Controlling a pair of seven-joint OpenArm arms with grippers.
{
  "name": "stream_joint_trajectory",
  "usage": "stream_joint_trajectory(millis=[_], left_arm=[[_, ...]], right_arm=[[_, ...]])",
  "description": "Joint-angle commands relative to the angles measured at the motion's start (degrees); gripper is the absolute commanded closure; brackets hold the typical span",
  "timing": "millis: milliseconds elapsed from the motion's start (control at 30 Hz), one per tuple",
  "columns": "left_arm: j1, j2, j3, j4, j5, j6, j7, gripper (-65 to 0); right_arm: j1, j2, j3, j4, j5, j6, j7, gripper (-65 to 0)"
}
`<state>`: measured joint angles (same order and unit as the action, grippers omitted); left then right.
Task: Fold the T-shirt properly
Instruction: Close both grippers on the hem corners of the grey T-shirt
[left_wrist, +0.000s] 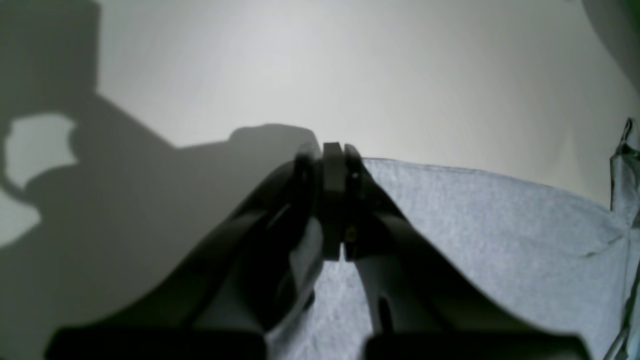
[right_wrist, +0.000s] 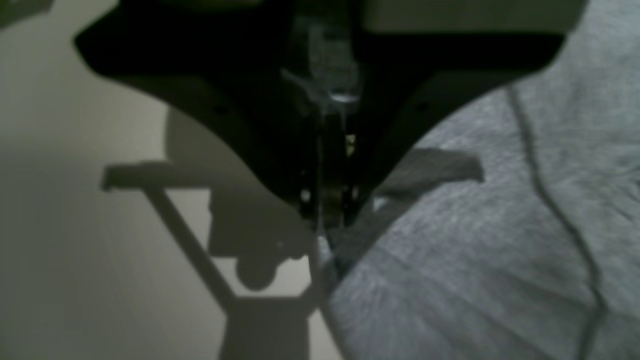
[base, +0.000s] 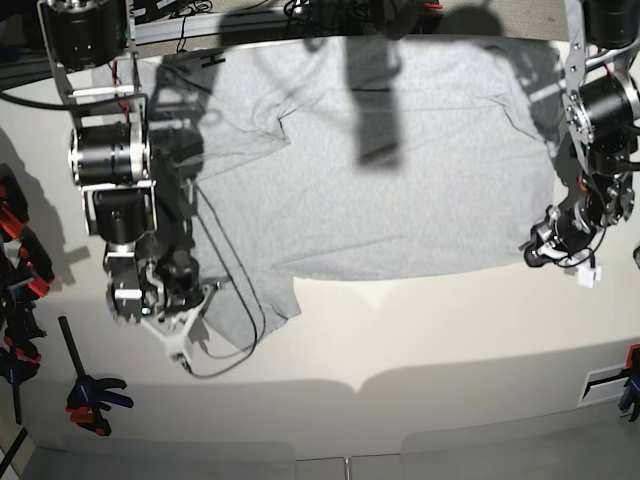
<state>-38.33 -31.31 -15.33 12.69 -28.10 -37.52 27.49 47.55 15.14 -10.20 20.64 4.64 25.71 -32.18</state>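
Both my grippers are closed on the light heather-grey cotton T-shirt (base: 400, 170), which lies flat on the white table (base: 420, 330): left gripper (left_wrist: 334, 165) at the hem corner, right gripper (right_wrist: 325, 225) at the sleeve edge. The far side, with its sleeve, is already folded in, I judge; the near side and the rest remain.

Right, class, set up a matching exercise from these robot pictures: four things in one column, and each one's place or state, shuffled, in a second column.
Things:
1. T-shirt
2. left gripper
3. right gripper
4. clamps

Places or states:
A. shut on the sleeve at the base view's left
B. flat across the table, plain grey side up
C. lying on the table at the base view's far left edge
D. shut on the shirt's edge at the base view's right

Pairs: 1-B, 2-D, 3-A, 4-C
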Motion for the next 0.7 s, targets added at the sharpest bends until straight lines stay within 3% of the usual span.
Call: stream_joint_trajectory(millis=[0, 267, 467, 667], left_arm=[[-2.6, -1.3, 0.0, 1.4, -0.9, -0.3, -0.9, 0.0], [-7.0, -1.3, 0.0, 2.5, 0.2, -0.3, -0.4, 0.0], [-7.4, -1.3, 0.0, 2.5, 0.9, -0.3, 2.7, 0.0], [-7.1, -1.2, 0.0, 6.3, 1.0, -0.3, 6.1, 0.0]], right_arm=[[3.7, 0.6, 0.1, 1.0, 0.5, -0.7, 1.4, 0.0], [8.0, 0.6, 0.1, 1.0, 3.0, -0.6, -0.1, 0.0], [8.1, 0.8, 0.1, 1.2, 4.4, 3.0, -1.3, 0.0], [7.4, 0.9, 0.1, 3.1, 5.0, 3.1, -2.2, 0.0]])
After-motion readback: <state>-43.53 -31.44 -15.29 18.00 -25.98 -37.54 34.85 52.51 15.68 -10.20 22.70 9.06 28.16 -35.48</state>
